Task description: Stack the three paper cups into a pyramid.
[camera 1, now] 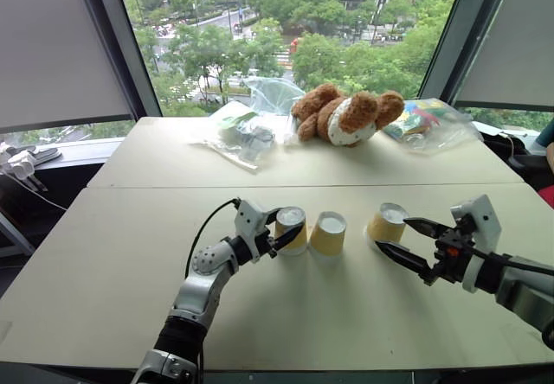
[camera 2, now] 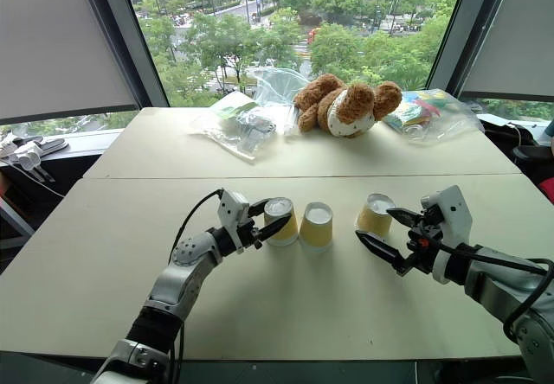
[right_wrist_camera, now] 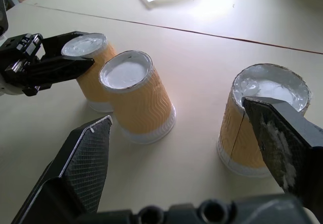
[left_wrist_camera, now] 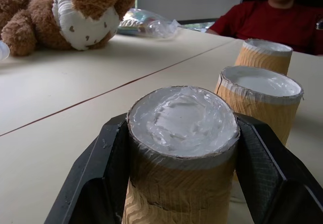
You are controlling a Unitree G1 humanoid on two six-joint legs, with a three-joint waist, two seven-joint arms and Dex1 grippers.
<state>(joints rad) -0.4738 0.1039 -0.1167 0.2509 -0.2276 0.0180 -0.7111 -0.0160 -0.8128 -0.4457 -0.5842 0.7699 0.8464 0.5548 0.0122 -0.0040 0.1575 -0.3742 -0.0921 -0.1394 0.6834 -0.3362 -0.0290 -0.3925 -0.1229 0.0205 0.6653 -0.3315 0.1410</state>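
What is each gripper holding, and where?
Left gripper clamps the leftmost cup by its upper sides. Right gripper is open, holding nothing.

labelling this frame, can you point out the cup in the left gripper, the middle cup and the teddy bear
cup in the left gripper (camera 1: 292, 220), left eye view, white base on top
middle cup (camera 1: 328, 235), left eye view, yellow side
teddy bear (camera 1: 346, 114), left eye view, belly

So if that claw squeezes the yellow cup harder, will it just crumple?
Probably. The cup in the left gripper looks like thin ribbed paper, so likely light and crushable. Upside down on its wide rim, it should stand steadily; the ribbing probably helps grip.
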